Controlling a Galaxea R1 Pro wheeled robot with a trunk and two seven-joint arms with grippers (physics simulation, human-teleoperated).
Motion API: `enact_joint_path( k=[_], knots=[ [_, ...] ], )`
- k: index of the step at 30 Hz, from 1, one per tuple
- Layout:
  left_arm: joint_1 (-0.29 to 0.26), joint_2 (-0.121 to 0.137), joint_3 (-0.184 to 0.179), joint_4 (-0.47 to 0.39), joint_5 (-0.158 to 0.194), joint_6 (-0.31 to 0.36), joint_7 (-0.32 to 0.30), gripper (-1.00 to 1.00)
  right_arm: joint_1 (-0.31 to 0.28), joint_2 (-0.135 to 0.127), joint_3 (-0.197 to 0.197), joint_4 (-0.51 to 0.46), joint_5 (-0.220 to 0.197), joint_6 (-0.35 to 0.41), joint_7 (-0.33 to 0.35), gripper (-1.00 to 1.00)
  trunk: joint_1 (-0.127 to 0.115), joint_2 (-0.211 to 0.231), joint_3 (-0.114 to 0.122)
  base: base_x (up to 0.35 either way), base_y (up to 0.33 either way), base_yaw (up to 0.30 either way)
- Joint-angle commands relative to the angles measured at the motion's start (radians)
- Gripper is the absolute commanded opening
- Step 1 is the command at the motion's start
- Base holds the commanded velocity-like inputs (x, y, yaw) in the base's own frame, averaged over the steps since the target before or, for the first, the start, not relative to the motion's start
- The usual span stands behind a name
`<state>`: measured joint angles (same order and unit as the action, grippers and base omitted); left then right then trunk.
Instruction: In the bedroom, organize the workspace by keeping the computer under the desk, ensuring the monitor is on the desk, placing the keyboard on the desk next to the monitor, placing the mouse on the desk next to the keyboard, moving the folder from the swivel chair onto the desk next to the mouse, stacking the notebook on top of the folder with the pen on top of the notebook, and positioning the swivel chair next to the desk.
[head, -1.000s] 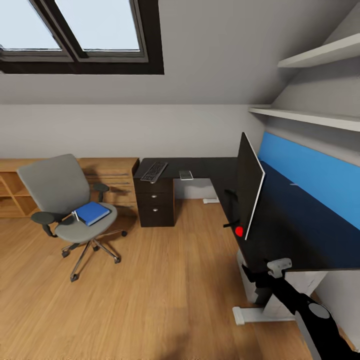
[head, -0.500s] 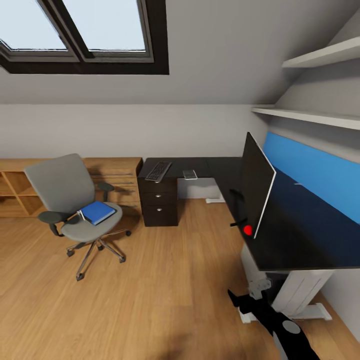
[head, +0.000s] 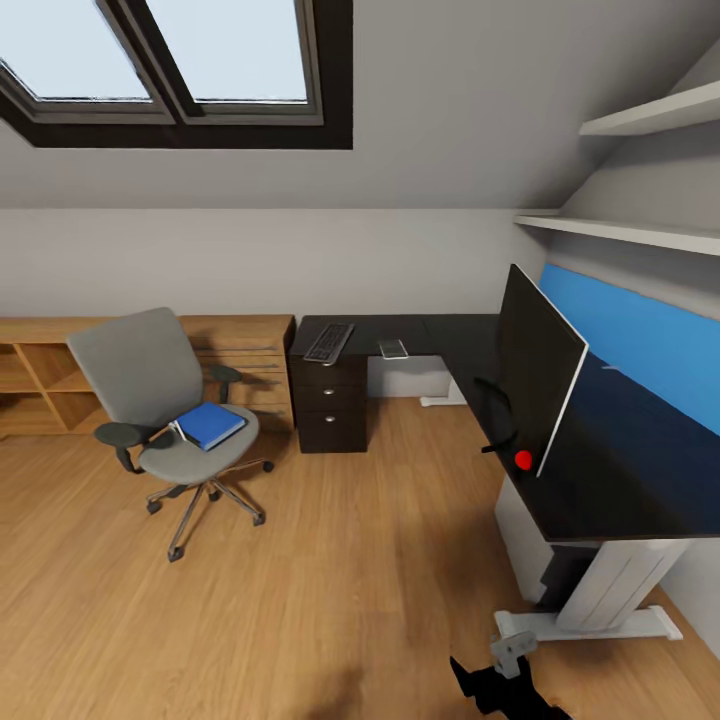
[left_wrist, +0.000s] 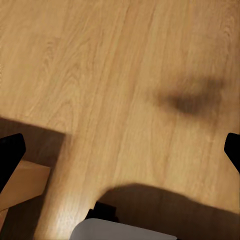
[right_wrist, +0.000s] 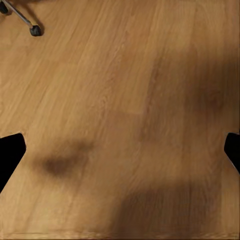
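Note:
The grey swivel chair (head: 150, 395) stands on the floor left of the desk (head: 620, 470), with the blue folder (head: 210, 424) lying on its seat. On the desk's far wing lie the black keyboard (head: 328, 342) and the small grey notebook (head: 393, 348). The monitor (head: 540, 375) stands on the near wing, a red dot at its lower corner. A light-grey panel (head: 522, 535) shows under the desk; I cannot tell if it is the computer. The mouse is out of view. My left gripper (left_wrist: 120, 155) and right gripper (right_wrist: 120, 150) hang open over bare floor, holding nothing.
A light-wood dresser and open shelf unit (head: 245, 360) line the wall behind the chair. The dark drawer unit (head: 330, 410) sits under the keyboard. Wall shelves (head: 640, 235) hang above the desk. Two chair casters show in the right wrist view. Part of an arm (head: 505, 670) shows low in the head view.
The camera has moved, so the room sits further right in the picture. The right arm has dropped from beside the desk's near edge to the bottom of the view. The task's things lie as before.

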<state>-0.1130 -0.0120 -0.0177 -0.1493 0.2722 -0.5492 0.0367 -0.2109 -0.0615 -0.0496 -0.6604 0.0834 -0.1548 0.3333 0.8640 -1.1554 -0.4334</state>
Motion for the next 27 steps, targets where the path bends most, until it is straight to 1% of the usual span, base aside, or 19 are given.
enact_joint_path(
  k=[1, 3, 6, 11, 13, 14, 16, 21, 22, 25, 27],
  knots=[
    [-0.001, 0.0, -0.002, 0.0, 0.001, -0.003, 0.004, 1.0, -0.001, 0.001, -0.005, 0.014, 0.008, -0.01, 0.006, 1.0, 0.0, -0.001, -0.001, 0.0, 0.025, 0.0],
    [-0.001, 0.0, -0.002, 0.0, 0.001, -0.003, 0.004, 1.0, -0.001, 0.005, -0.005, 0.04, 0.007, -0.019, 0.006, 1.0, 0.0, -0.001, -0.001, 0.0, 0.015, 0.0],
    [-0.001, 0.0, -0.002, 0.0, 0.002, -0.003, 0.004, 1.0, -0.001, 0.013, -0.008, 0.056, 0.005, -0.026, 0.006, 1.0, 0.0, -0.001, -0.001, 0.0, 0.008, 0.0],
    [-0.001, 0.0, -0.002, 0.0, 0.003, -0.003, 0.003, 1.0, -0.001, 0.021, -0.011, 0.073, 0.002, -0.029, 0.006, 1.0, 0.0, -0.001, -0.001, 0.0, 0.003, 0.0],
    [-0.001, 0.0, -0.002, 0.0, 0.003, -0.002, 0.003, 1.0, -0.001, 0.025, -0.011, 0.094, 0.001, -0.03, 0.006, 1.0, -0.008, 0.013, 0.005, 0.0, 0.001, 0.0],
    [-0.001, 0.0, -0.002, 0.0, 0.004, -0.002, 0.003, 1.0, -0.001, 0.031, -0.011, 0.116, 0.0, -0.031, 0.006, 1.0, -0.012, 0.02, 0.008, 0.0, 0.0, 0.0],
    [-0.001, 0.0, -0.002, 0.0, 0.004, -0.002, 0.003, 1.0, -0.001, 0.035, -0.011, 0.127, 0.0, -0.036, 0.006, 1.0, -0.019, 0.034, 0.015, 0.0, 0.0, 0.0],
    [-0.001, 0.0, -0.002, 0.0, 0.004, -0.002, 0.003, 1.0, -0.001, 0.04, -0.011, 0.139, 0.001, -0.095, 0.006, 1.0, -0.038, 0.069, 0.03, 0.0, 0.0, 0.0],
    [-0.001, 0.0, -0.002, 0.0, 0.004, -0.001, 0.003, 1.0, -0.001, 0.041, -0.01, 0.148, 0.003, -0.13, 0.006, 1.0, -0.042, 0.076, 0.033, 0.0, 0.0, 0.0],
    [-0.001, 0.0, -0.002, 0.0, 0.004, 0.0, 0.003, 1.0, -0.001, 0.041, -0.009, 0.176, 0.004, -0.163, 0.006, 1.0, -0.054, 0.097, 0.043, 0.0, 0.0, 0.0],
    [-0.001, 0.0, -0.002, 0.0, 0.004, 0.001, 0.003, 1.0, -0.001, 0.041, -0.008, 0.201, 0.004, -0.198, 0.006, 1.0, -0.061, 0.111, 0.049, 0.0, 0.0, 0.0]
  ],
)
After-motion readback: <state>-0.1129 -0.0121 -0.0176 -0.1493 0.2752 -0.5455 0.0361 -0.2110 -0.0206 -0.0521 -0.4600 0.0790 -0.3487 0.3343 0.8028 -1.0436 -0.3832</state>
